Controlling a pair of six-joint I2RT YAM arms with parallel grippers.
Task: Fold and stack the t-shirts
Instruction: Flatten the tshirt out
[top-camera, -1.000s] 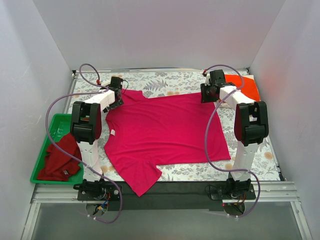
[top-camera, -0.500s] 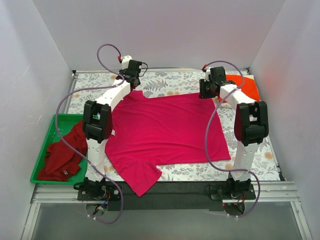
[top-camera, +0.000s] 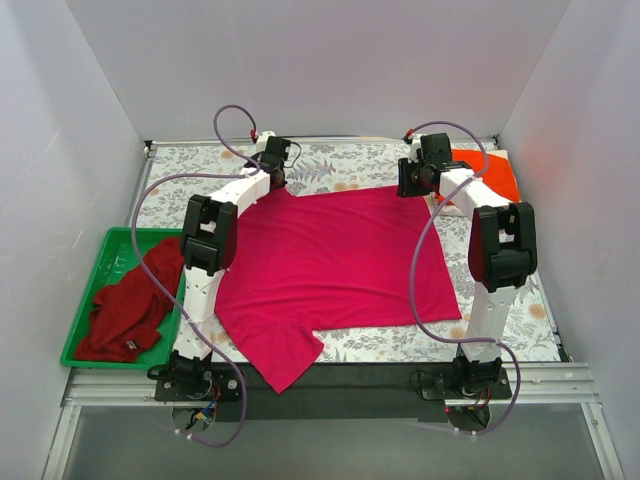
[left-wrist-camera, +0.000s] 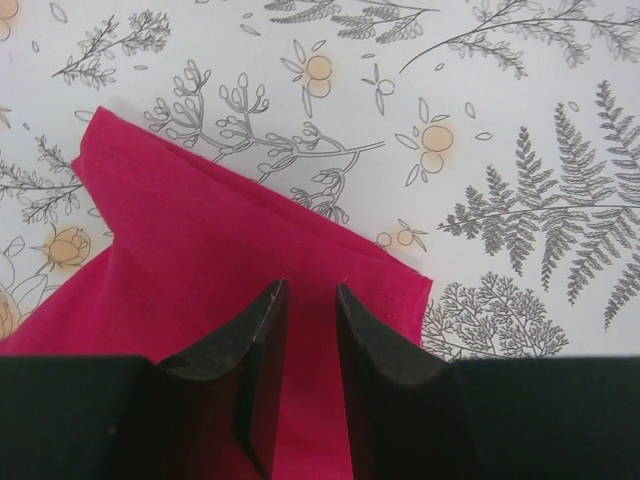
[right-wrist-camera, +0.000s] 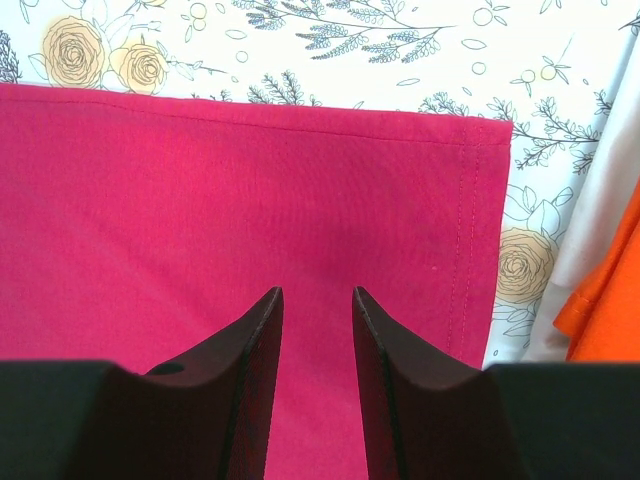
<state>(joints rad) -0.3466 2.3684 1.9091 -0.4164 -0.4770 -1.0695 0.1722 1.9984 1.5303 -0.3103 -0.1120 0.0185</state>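
Note:
A magenta-pink t-shirt (top-camera: 330, 255) lies spread flat on the flowered table cover, one sleeve pointing toward the near edge. My left gripper (top-camera: 272, 178) hovers at its far left corner; in the left wrist view the left gripper (left-wrist-camera: 311, 288) stands open by a narrow gap over the pink sleeve (left-wrist-camera: 200, 260). My right gripper (top-camera: 408, 185) is at the far right corner, and the right wrist view shows the right gripper (right-wrist-camera: 317, 292) open over the hemmed cloth (right-wrist-camera: 250, 200). A darker red t-shirt (top-camera: 125, 310) lies crumpled in the tray. An orange-red t-shirt (top-camera: 495, 175) rests on a white one (right-wrist-camera: 600, 210).
A green plastic tray (top-camera: 112, 243) sits off the table's left side. White walls close in the left, back and right. The orange-red and white shirts (right-wrist-camera: 610, 300) lie just right of my right gripper, at the far right corner.
My left arm has swung right and back to the shirt's far left corner, and its jaws have narrowed. The right arm has barely moved.

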